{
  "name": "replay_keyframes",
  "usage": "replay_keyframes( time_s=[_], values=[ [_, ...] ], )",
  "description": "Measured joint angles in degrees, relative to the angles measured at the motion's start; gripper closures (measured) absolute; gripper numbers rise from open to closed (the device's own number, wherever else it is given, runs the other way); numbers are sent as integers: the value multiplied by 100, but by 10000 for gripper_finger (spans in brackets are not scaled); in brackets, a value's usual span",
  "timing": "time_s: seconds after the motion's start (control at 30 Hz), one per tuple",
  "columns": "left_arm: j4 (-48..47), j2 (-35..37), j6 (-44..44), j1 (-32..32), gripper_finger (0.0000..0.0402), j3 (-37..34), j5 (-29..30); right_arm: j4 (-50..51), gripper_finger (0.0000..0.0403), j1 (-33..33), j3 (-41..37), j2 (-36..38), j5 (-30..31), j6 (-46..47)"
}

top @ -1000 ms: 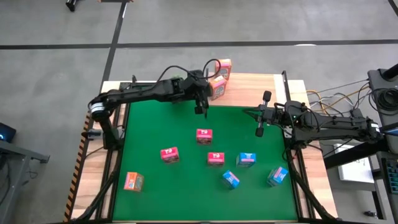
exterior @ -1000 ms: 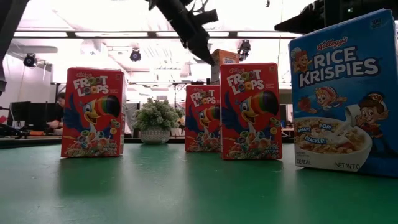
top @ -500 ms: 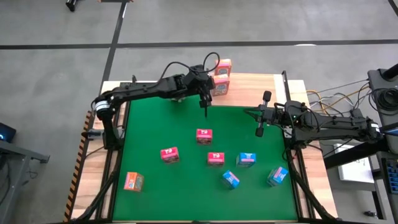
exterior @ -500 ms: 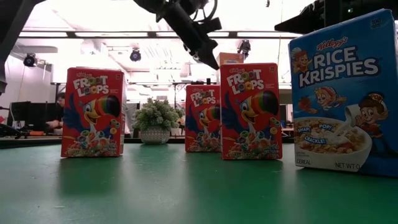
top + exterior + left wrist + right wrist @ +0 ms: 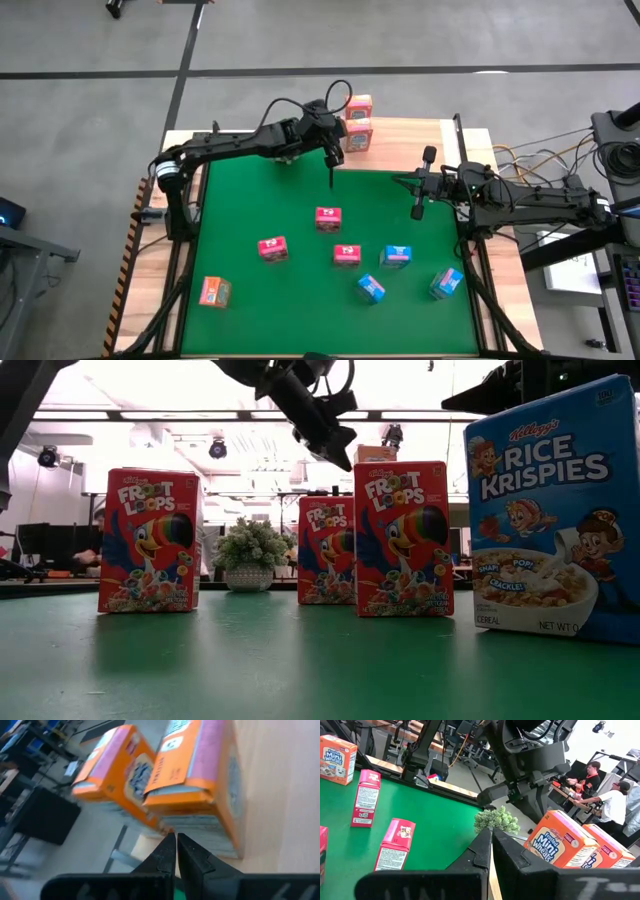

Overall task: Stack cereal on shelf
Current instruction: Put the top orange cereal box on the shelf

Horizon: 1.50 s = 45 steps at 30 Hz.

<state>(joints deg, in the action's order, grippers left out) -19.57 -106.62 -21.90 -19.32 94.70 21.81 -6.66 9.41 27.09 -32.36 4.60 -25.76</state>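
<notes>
Risk: my left gripper (image 5: pixel 331 172), fingers clenched and empty, top centre, could topple the orange boxes (image 5: pixel 355 124) beside it.

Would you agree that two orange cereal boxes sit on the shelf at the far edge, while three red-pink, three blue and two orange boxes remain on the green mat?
Not quite. In the high view only one orange box remains on the green mat; the rest holds.
</notes>
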Motion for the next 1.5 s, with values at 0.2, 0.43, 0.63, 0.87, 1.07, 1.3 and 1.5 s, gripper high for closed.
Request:
replay_keyframes(
  time_s=[0.2,0.43,0.63,0.87,1.07,1.3,1.5],
  values=[
    [-238,115,24,169,402,0,8,44,394,0,0,0,0,0],
    [-329,273,-62,276,402,7,-2138,58,394,0,0,-2,0,-31],
    [193,62,194,289,401,-19,-1944,46,394,7,0,-2,0,-44],
    [431,-29,203,262,401,-22,-1035,45,394,39,2,-7,-4,-41],
    [807,-144,291,230,401,-24,-1019,46,394,50,2,-7,-1,-39],
    [973,-293,294,168,401,-21,-1018,48,394,50,2,-7,-2,-33],
    [1187,-416,294,106,401,44,-1009,46,394,73,2,-9,-2,-31]
  ],
)
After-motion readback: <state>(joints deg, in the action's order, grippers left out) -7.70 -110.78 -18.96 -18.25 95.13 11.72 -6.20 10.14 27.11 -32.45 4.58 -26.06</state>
